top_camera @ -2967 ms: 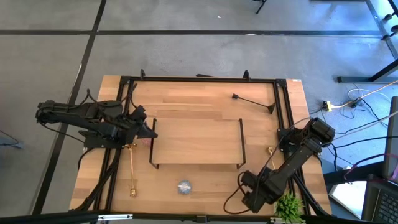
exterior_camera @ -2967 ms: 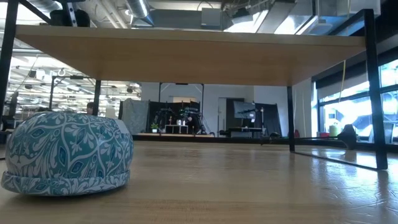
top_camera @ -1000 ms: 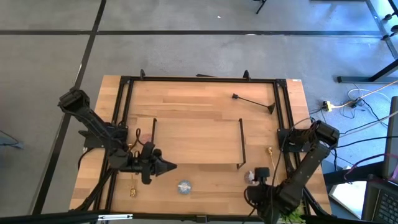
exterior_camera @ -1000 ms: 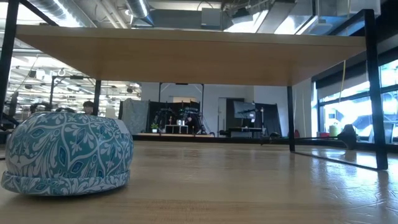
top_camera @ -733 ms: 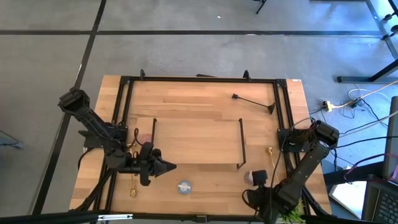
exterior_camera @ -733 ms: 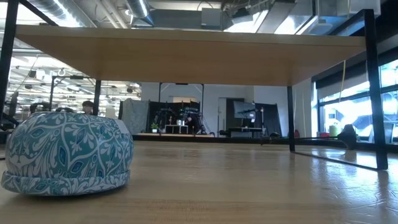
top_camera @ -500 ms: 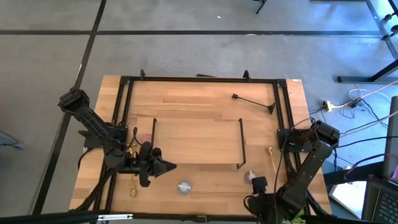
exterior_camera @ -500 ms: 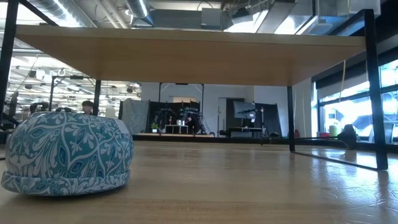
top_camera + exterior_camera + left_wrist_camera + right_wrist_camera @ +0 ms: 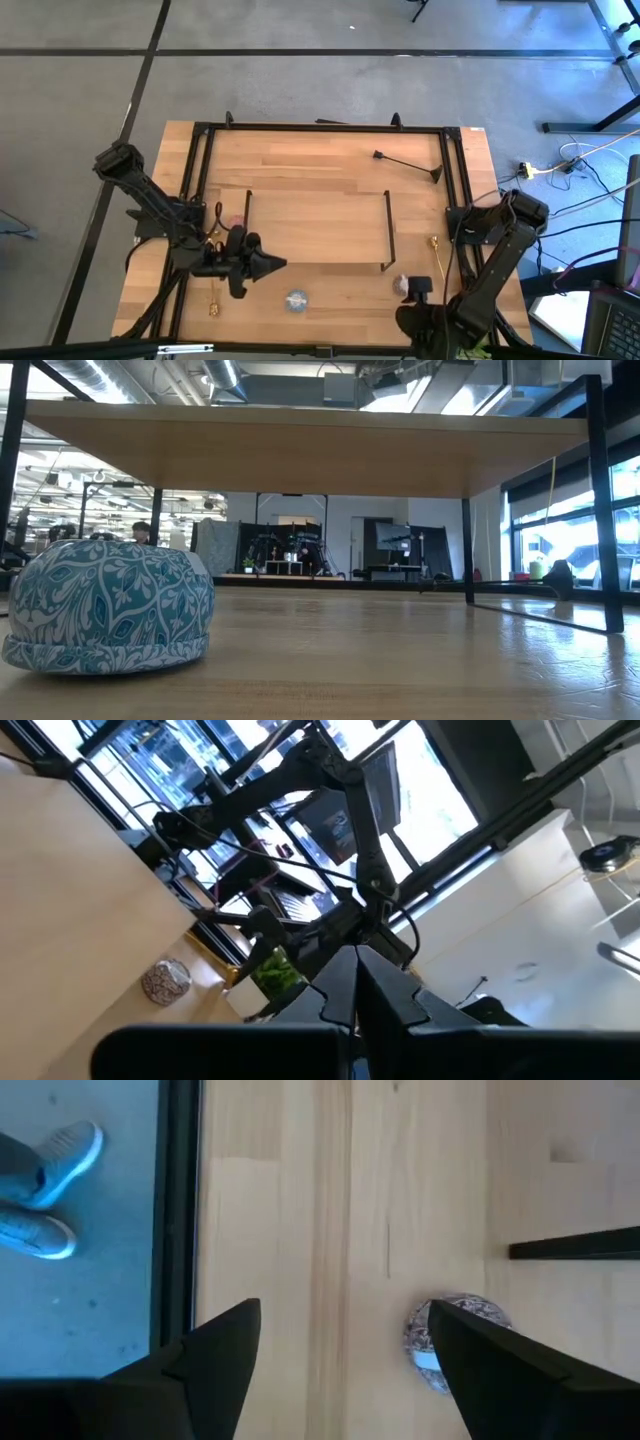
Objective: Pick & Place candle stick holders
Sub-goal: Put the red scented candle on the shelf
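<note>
on the table (image 9: 300,155) the wooden board (image 9: 316,228) sits in the middle, a black candle stick holder (image 9: 406,163) lies flat near the far right corner, and a pale blue round (image 9: 296,299) rests near the front edge. the left gripper (image 9: 278,264) points at the board's front left corner with its fingers together, beside a gold stem (image 9: 213,290) lying flat and what looks like a pink round (image 9: 236,222). the right gripper (image 9: 418,286) hovers by a mauve round (image 9: 401,285) at the front right, with a second gold stem (image 9: 439,256) close by.

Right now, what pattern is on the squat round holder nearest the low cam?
Teal-blue with a white leaf-and-floral print, on the round holder; clearest in the low view.
</note>
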`<state>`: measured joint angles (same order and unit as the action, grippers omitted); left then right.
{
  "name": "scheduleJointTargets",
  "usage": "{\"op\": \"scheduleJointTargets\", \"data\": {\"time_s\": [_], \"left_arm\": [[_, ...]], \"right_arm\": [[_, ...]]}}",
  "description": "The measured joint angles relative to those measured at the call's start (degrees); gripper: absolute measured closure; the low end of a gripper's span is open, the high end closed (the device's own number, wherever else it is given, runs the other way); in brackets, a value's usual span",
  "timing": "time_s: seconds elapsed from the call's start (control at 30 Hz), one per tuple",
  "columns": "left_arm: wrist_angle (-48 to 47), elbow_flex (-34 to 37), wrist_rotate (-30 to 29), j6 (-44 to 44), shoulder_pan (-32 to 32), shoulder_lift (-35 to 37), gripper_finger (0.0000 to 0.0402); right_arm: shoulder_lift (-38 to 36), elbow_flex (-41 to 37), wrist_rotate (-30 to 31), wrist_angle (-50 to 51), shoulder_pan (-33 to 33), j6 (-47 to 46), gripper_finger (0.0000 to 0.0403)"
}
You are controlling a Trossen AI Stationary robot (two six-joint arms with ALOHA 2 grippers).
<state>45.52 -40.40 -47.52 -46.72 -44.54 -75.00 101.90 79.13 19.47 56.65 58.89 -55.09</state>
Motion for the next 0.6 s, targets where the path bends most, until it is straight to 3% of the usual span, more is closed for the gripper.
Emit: {"op": "scheduleJointTargets", "data": {"time_s": [0.17, 0.6], "left_arm": [[-0.78, 0.00, -0.39, -0.32, 1.67, 0.00, 0.0399], [-0.77, 0.00, 2.23, -2.84, 6.02, 0.00, 0.0398]], "right_arm": [[-5.67, -9.86, -0.56, -8.09, 0.47, -1.97, 0.0129], [-11.86, -25.83, 5.42, -9.75, 0.07, -3.93, 0.0169]]}}
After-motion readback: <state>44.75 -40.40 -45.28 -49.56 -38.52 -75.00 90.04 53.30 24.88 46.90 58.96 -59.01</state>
